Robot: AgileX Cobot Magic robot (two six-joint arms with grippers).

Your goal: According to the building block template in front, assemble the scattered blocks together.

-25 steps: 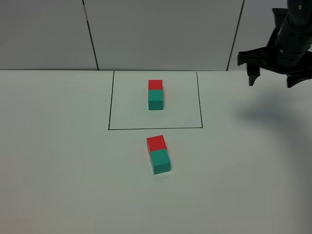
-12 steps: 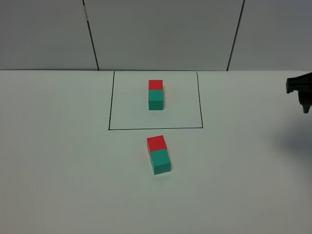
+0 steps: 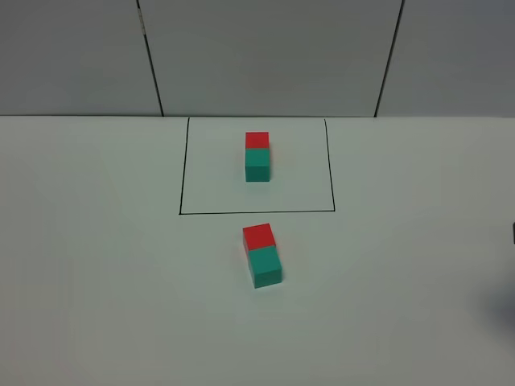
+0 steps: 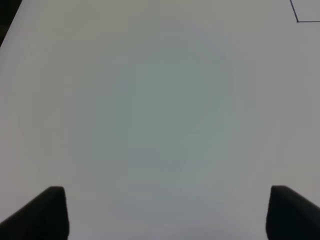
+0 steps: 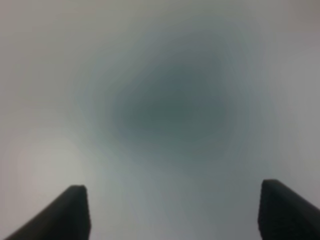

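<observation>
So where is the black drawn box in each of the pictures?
Exterior high: the black rectangle sits top middle, framing the template pair.
Left wrist: only one corner shows, far from the open fingertips.
Right wrist: not in it.
Shared landmark: the white table.

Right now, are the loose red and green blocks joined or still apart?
Joined. The red block and the green block sit flush, red behind green as in the template, though turned slightly askew.
</observation>
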